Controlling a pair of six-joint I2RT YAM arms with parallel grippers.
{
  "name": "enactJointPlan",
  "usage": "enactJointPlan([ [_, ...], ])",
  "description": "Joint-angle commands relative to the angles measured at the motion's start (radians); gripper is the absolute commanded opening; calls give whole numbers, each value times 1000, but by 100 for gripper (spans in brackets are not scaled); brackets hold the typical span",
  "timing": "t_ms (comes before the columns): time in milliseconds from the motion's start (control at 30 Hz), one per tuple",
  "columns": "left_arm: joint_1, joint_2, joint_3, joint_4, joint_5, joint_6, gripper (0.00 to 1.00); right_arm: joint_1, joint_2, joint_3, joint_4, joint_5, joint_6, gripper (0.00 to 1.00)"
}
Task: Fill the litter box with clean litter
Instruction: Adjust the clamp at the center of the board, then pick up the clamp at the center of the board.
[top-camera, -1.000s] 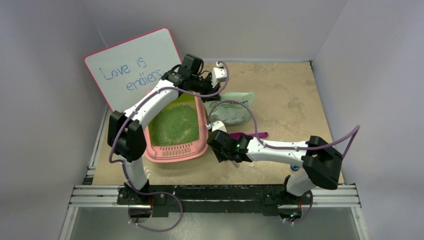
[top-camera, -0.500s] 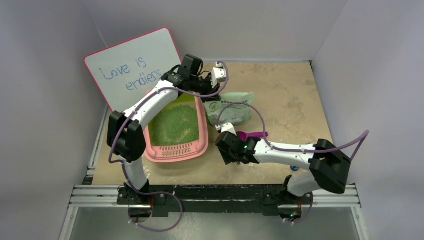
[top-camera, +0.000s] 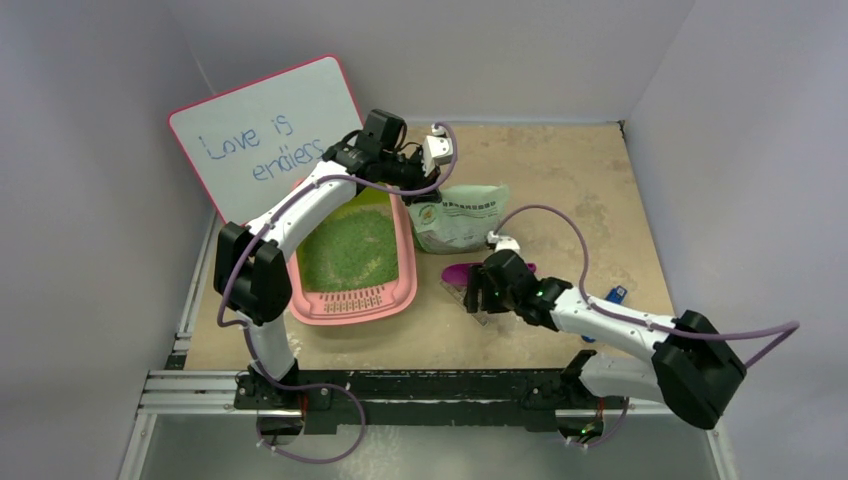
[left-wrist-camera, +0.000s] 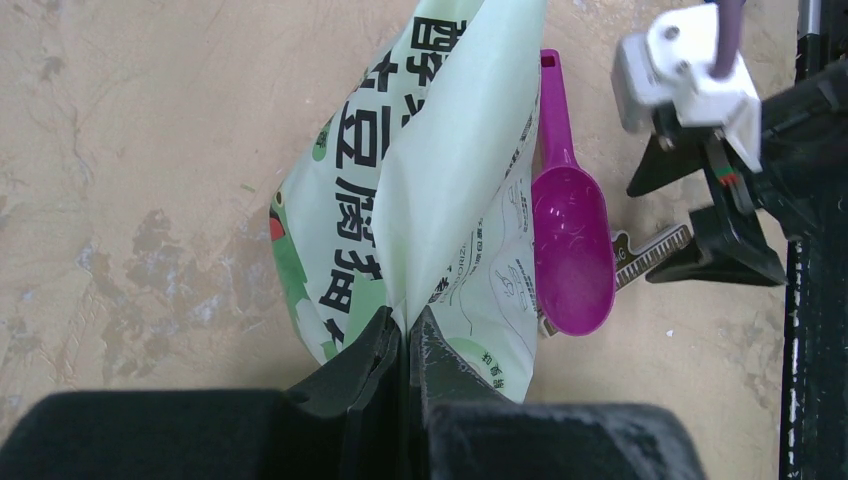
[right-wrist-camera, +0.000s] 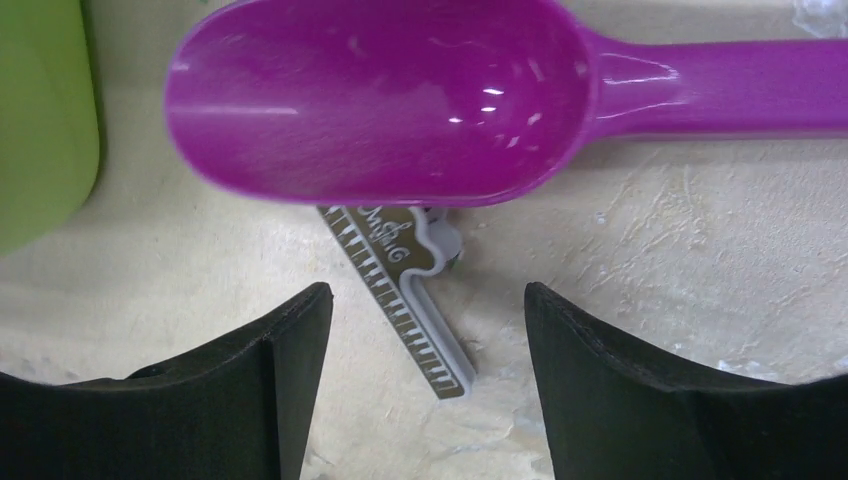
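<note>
The pink litter box (top-camera: 405, 262) lies left of centre with the green clean litter (top-camera: 350, 250) spread inside it. My left gripper (top-camera: 416, 190) is beyond the box's far right corner, shut on the top edge of the pale green printed bag (top-camera: 462, 220). In the left wrist view the fingers (left-wrist-camera: 408, 335) pinch a fold of the bag (left-wrist-camera: 440, 170). My right gripper (top-camera: 478, 296) is open and empty, low over the table. Between its jaws (right-wrist-camera: 428, 330) lies a brown-and-grey bag clip (right-wrist-camera: 410, 290), just below the bowl of a purple scoop (right-wrist-camera: 380, 100).
The purple scoop (top-camera: 470, 272) lies on the table right of the box, handle pointing right. A whiteboard (top-camera: 265, 135) leans at the back left. A small blue clip (top-camera: 615, 293) lies near the right arm. Grey walls enclose the table.
My right arm has swung right, away from the litter box, and now sits over the clip beside the scoop. The bag shows more fully. My left arm has not moved.
</note>
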Motion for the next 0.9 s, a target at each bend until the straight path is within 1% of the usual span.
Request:
enactJointPlan([
  [0,4,-58,-3,39,40,-16,0,-105,-32,-78,218,-145,82,70],
  [67,4,-58,-5,41,44,-18,0,-146,-9,-103,289,-193,77,68],
  [167,2,-59,-1,42,57,-20,1,-166,39,-97,351,-221,75,64],
  [233,1,-57,1,41,69,-20,10,-169,77,-78,364,-229,72,62],
  [300,-3,-57,3,40,76,-19,20,-170,95,-48,337,-231,59,58],
  [367,-5,-59,3,40,74,-16,27,-171,83,-52,342,-225,53,59],
  [433,-5,-60,6,40,73,-13,31,-171,64,-55,335,-211,45,63],
  [500,-6,-61,6,45,67,-14,32,-172,61,-49,319,-217,32,64],
  [667,-13,-54,17,29,74,-12,32,-172,117,-37,317,-248,18,61],
  [767,-21,-48,29,-30,84,31,32,-173,140,-22,324,-248,8,57],
  [833,-25,-40,42,-78,101,49,33,-173,153,-6,328,-260,-1,50],
  [867,-28,-38,45,-101,106,61,33,-173,158,0,328,-261,-2,48],
])
